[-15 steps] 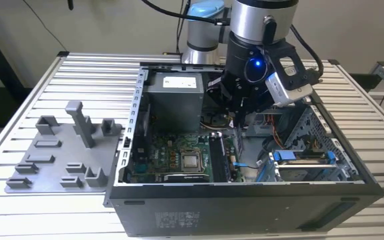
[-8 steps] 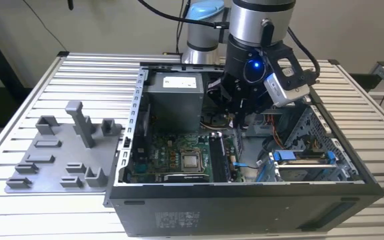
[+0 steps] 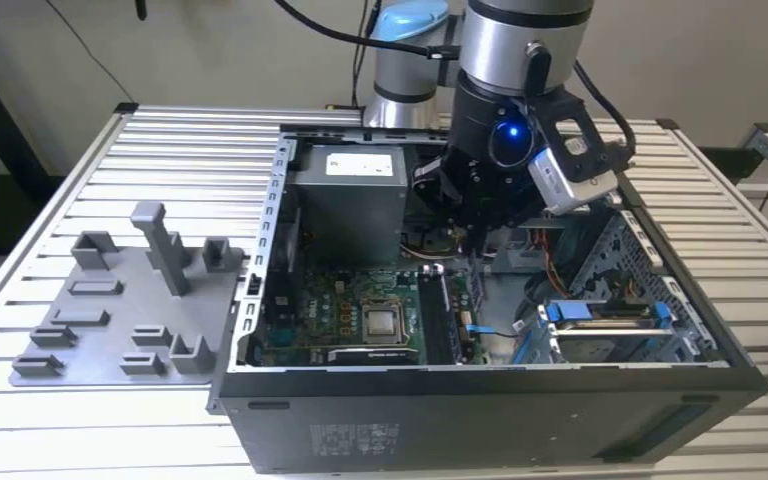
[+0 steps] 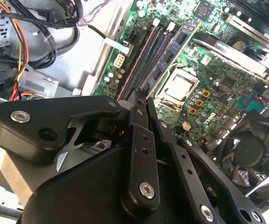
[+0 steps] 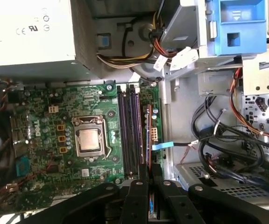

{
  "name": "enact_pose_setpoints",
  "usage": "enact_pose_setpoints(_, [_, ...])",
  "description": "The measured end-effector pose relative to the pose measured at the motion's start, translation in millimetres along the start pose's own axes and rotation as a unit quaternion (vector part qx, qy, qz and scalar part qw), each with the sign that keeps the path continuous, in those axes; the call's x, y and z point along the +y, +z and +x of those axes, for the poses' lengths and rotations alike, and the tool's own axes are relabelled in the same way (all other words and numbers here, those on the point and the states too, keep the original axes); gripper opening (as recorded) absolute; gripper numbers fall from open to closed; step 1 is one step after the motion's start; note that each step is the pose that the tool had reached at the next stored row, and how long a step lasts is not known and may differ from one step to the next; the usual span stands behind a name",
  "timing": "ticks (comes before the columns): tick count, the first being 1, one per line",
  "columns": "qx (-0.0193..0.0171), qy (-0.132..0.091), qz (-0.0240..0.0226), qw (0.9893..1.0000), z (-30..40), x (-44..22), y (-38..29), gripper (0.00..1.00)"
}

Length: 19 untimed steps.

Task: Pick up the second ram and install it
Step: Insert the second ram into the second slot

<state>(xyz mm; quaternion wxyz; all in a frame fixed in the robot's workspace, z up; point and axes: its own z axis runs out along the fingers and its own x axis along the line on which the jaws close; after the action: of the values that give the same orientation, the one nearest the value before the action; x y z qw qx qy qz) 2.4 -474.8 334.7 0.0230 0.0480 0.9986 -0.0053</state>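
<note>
So I'm down inside the case (image 3: 491,385) right now, gripper (image 3: 471,235) hanging over the far end of the memory slots (image 3: 440,310), a bit toward the exterior view's right of the CPU (image 3: 384,322).

In the first wrist view my fingers (image 5: 141,175) are pressed together on the second ram (image 5: 148,135), pinching it by the flat faces. I've got it edge-on, running parallel to the slots (image 5: 127,135) and just beside them on the side away from the CPU (image 5: 88,140). Can't tell from here whether it's touching a slot or hovering just above one. The second wrist view shows the stick (image 4: 179,46) poking out past my gripper (image 4: 141,100) along that same row.

Handling-wise, I'd say this thing is super light and stiff, but thin and kinda fragile. It won't like being bent or twisted, and the chips and contact edge aren't for squeezing. Best hold, I reckon, is across the faces around mid-length near the upper edge, contacts left free. The faces are smooth, so it could slip or tilt if the grip's lazy.
</note>
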Motion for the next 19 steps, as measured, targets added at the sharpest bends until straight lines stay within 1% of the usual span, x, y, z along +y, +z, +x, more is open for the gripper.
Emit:
enact_pose_setpoints(1, [0.0011, -0.002, -0.002, 1.0, -0.2, 0.0, 0.2, 0.14])
enact_pose_setpoints(2, [0.0019, -0.003, -0.0071, 1.0, -0.4, 0.1, 0.3, 0.14])
enact_pose_setpoints(5, [0.0039, -0.006, -0.0263, 0.9996, -1.2, 0.2, 0.4, 0.14])
enact_pose_setpoints(6, [0.0044, -0.007, -0.0299, 0.9995, -1.8, 0.2, 0.6, 0.14])
enact_pose_setpoints(7, [0.0054, -0.008, -0.0301, 0.9995, -3.1, 0.4, 1.1, 0.14])
enact_pose_setpoints(10, [0.0099, -0.01, -0.0298, 0.9995, -8.4, 0.9, 2.3, 0.14])
enact_pose_setpoints(11, [0.0107, -0.012, -0.0298, 0.9994, -9.5, 1.0, 2.9, 0.14])
enact_pose_setpoints(17, [0.0115, -0.043, -0.0309, 0.9985, -11.2, 1.2, 6.1, 0.14])
enact_pose_setpoints(19, [0.0116, -0.047, -0.0309, 0.9984, -11.3, 1.2, 6.4, 0.14])
